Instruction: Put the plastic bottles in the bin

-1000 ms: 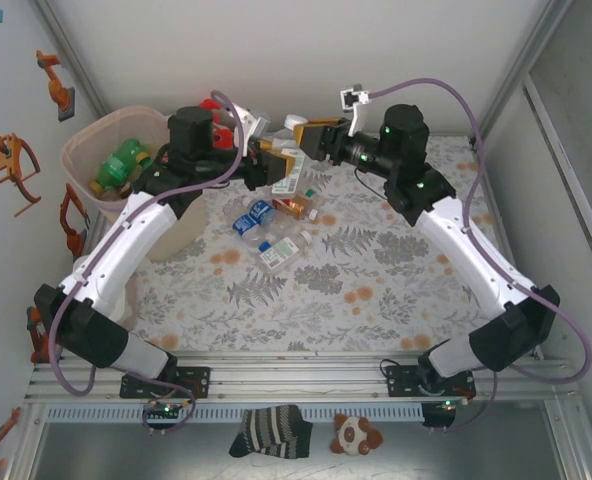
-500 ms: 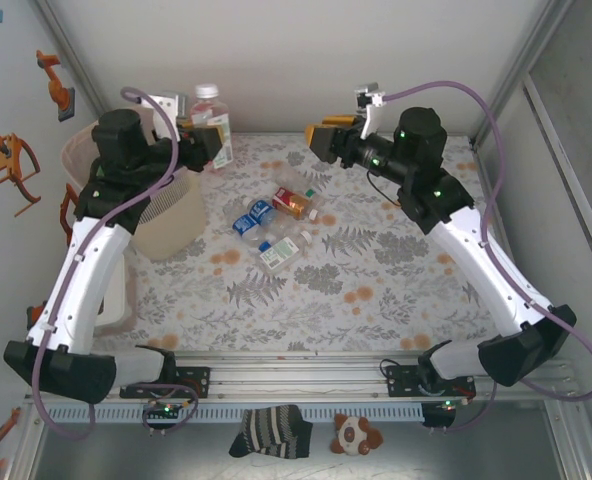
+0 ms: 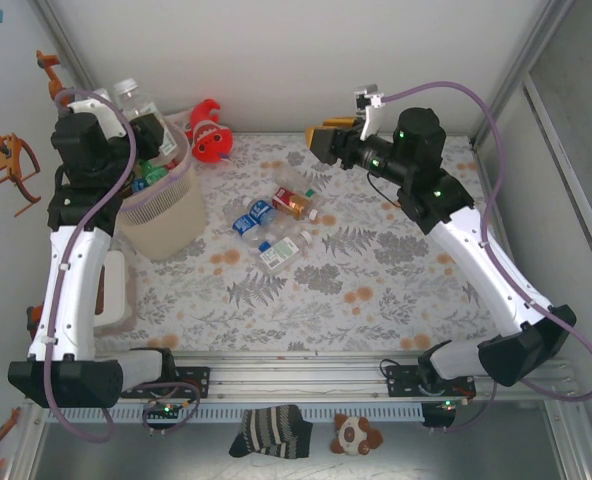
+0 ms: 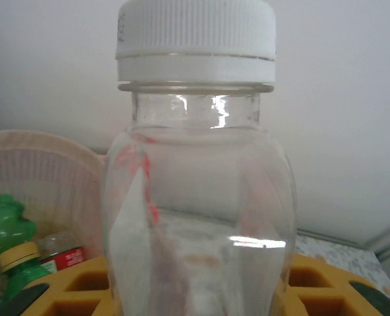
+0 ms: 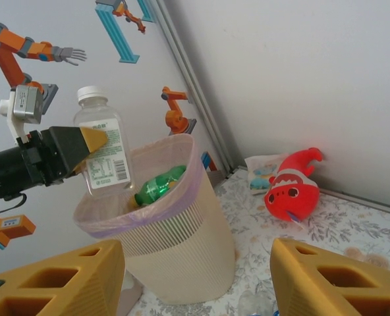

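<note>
1. Right wrist view: we see the left gripper clamped on a clear white-capped bottle, held just above the bin rim.
2. A green bottle lies inside the bin.
3. Our right gripper stands apart and empty, right of the bin.
4. More bottles lie on the table, right of the bin.

top external: high, behind the arm bases, looking down on the whole bench.
left wrist: very near a clear bottle, facing the back wall.
right wrist: looking leftward to the bench's far-left corner.
shared: bin and that bottle, all three.
</note>
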